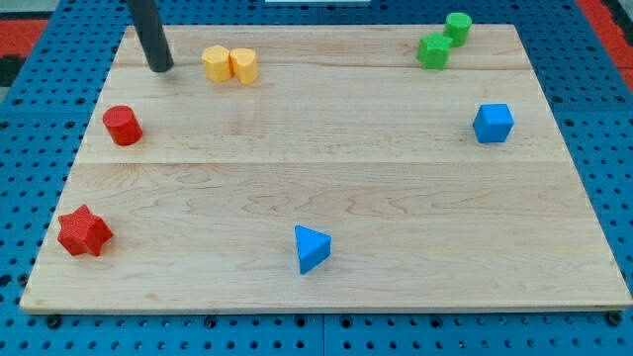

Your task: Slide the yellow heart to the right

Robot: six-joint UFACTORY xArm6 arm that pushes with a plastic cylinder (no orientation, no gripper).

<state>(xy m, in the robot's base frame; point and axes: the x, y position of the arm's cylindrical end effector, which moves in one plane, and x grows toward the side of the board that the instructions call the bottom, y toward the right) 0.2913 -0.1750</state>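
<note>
Tip planted on the board near the view's top left, rod slanting up and out of frame. No jaws or fingers to report here, just the bare rod end, touching nothing. Sat just to the view's left of the two yellow pieces, clearly apart from them, roughly level with their row.

Nearest the tip: the yellow hexagon-like block. Pressed right against its right-hand side: the yellow heart, shape only loosely readable at this size. So the target was shielded, with its neighbour between it and the tip.

Further out: red cylinder below the tip, red star at the bottom left, blue triangular block low centre, blue cube at the right, green star-like block and green cylinder touching at the top right.

Progress, by judgement: barely begun. Heart sat in the left third of the board, plenty of open wood to its right. Approach lined up, contact not yet made, whole push left. Likely snag: a straight rightward shove would carry the hexagon along too.
</note>
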